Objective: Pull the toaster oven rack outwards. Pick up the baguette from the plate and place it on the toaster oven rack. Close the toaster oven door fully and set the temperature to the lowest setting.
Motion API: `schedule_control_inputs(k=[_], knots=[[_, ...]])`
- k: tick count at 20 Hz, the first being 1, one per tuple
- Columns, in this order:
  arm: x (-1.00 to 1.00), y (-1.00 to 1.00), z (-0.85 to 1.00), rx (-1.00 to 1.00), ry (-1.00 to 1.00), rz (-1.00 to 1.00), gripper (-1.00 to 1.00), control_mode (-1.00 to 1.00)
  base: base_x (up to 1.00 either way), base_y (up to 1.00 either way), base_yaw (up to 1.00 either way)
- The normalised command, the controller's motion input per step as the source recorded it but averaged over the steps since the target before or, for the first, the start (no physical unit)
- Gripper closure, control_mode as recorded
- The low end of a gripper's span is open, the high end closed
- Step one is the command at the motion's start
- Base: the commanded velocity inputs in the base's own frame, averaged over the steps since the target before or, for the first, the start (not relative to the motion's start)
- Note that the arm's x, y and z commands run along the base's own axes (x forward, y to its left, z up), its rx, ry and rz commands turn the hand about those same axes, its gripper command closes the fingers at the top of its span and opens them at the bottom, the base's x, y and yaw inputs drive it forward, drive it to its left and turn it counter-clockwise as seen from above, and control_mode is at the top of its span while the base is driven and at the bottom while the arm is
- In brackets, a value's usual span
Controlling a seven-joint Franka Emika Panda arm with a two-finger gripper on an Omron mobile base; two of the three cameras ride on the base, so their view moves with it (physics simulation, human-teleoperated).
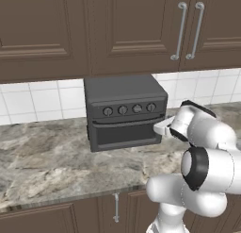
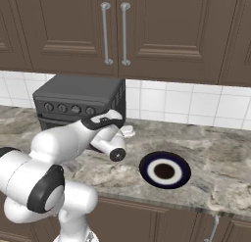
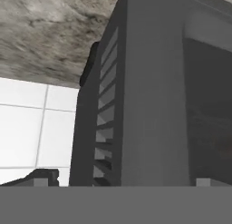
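The toaster oven is sitting on the stone counter, and the gripper is hanging right next to its front corner, on the side away from the wall. The gripper is wide open and it is holding nothing. In the hand view the two finger tips are standing far apart at the bottom, with the oven's side wall and its row of air slots showing very close between them. I cannot tell if the gripper is touching the oven or just sitting beside it.

The toaster oven door is standing up shut, just beside the gripper. Its curved black bar handle is running along the top of the door, and one end of the handle is close to the gripper. Right above the handle, four small round knobs are lined up in a row.

The plate is lying on the counter on the other side of the gripper from the oven, near the counter's front edge. Nothing is lying on the plate.

Behind the oven, white tiles are covering the wall. Above the gripper, brown cabinets with long silver handles are hanging.
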Motion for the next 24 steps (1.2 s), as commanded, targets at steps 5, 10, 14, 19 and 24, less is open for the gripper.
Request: schedule_control_inputs(k=[5,10,14,19,24], knots=[[0.93,-0.73,1.00,-0.04,0.18,-0.15,-1.00,-1.00,0.00,0.00,0.00],[1.00,-0.99,0.95,-0.01,0.35,-0.07,-1.00,-1.00,0.00,0.00,0.00],[1.00,-1.00,0.94,-0.02,0.41,-0.05,-1.00,-1.00,0.00,0.00,0.00],[0.93,-1.00,0.95,-0.02,0.40,-0.03,-1.00,-1.00,0.00,0.00,0.00],[0.30,-1.00,0.90,-0.10,0.37,0.02,-1.00,-1.00,0.00,0.00,0.00]])
